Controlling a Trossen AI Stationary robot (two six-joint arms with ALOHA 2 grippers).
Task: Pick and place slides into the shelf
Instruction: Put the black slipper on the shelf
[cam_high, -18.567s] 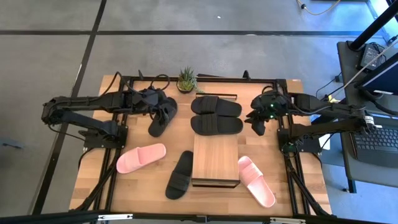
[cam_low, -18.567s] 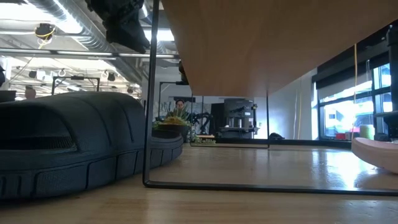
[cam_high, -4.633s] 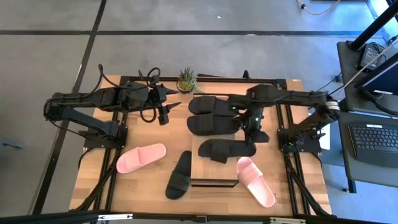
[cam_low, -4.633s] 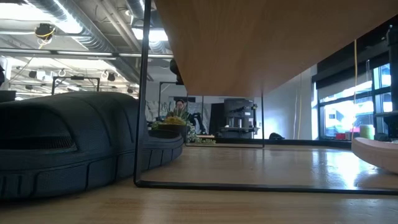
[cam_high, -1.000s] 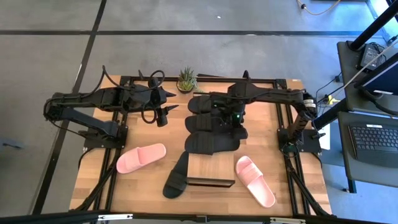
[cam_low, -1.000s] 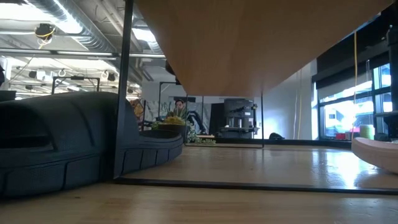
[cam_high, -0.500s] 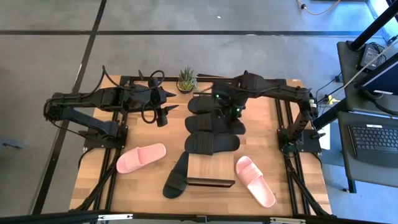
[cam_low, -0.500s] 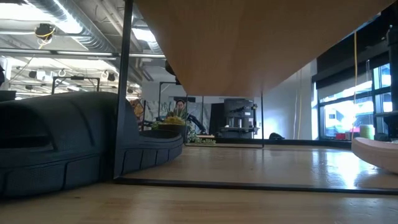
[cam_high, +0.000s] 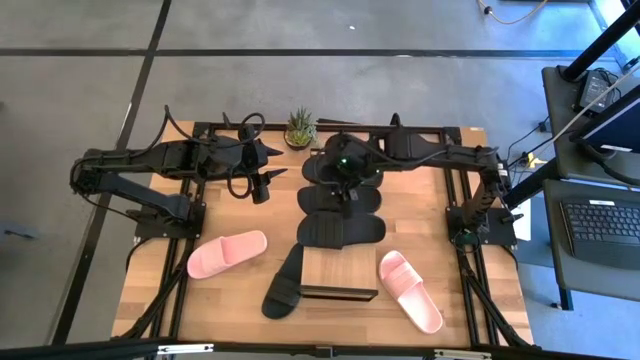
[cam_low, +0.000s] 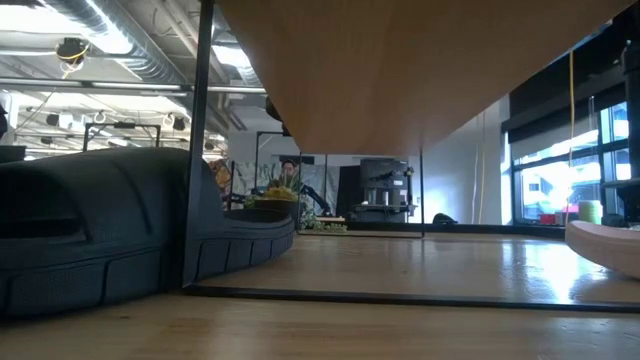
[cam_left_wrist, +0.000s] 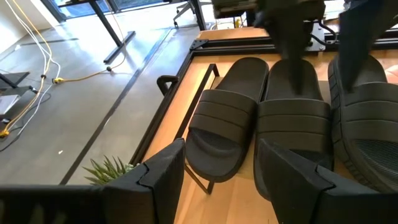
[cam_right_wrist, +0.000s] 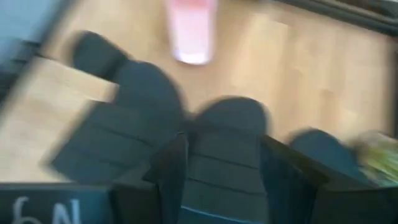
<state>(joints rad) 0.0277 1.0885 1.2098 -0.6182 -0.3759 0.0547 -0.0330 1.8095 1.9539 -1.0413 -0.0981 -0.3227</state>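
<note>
You've got three black slides (cam_high: 340, 200) lined up side by side at the far end of the shelf (cam_high: 338, 272), straps ribbed, soles down; the nearest one (cam_high: 340, 229) lies crosswise on the wood-grain top. A fourth black slide (cam_high: 283, 281) lies on the table touching the shelf's left side, angled. One pink slide (cam_high: 226, 252) sits well left of the shelf, the other pink slide (cam_high: 410, 291) just right of it, both upright.
</note>
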